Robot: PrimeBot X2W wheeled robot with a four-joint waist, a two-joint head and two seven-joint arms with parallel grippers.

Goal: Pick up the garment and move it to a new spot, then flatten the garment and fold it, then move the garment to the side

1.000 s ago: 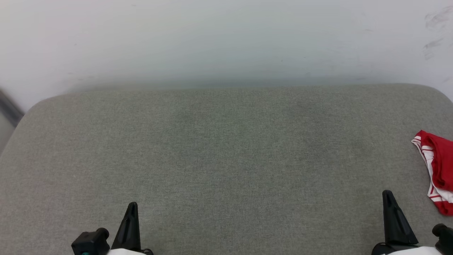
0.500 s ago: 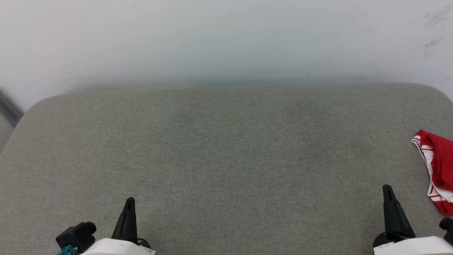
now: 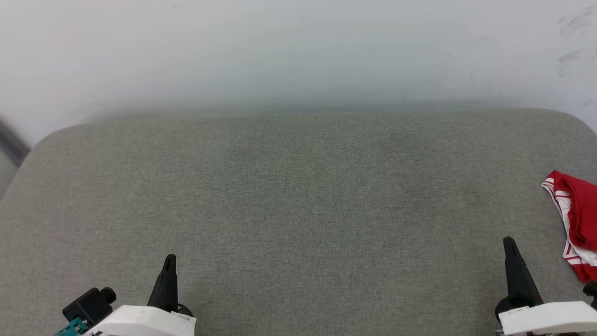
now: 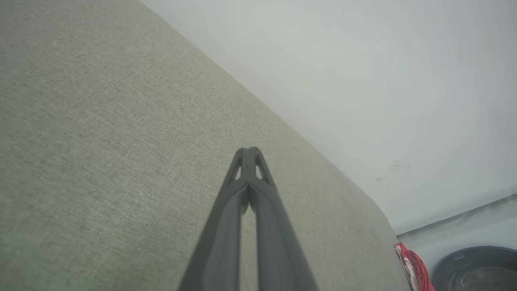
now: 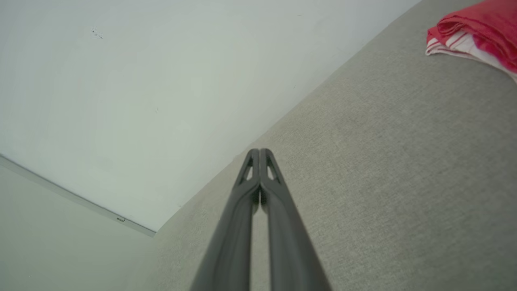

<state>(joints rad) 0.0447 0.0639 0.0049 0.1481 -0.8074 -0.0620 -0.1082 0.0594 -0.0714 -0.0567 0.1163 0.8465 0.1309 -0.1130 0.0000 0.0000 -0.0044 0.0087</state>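
The garment [image 3: 576, 224], red with white-and-red striped trim, lies folded at the right edge of the grey cushioned surface [image 3: 298, 200], partly cut off by the head view's border. It appears again at the right wrist view's top right as the garment [image 5: 476, 32], and as a small red scrap, the garment [image 4: 414, 268], low right in the left wrist view. My left gripper [image 3: 170, 261] is at the lower left, shut with nothing in it. My right gripper [image 3: 509, 245] is at the lower right, shut and empty, a short way left of the garment.
A pale wall [image 3: 298, 51] runs behind the cushion's far edge. A dark round object [image 4: 480, 268] sits on the floor beyond the cushion's right end. The cushion's corners are rounded.
Both arms have slid forward into the head view, fingertips a little higher and white forearms showing more. The garment has not moved.
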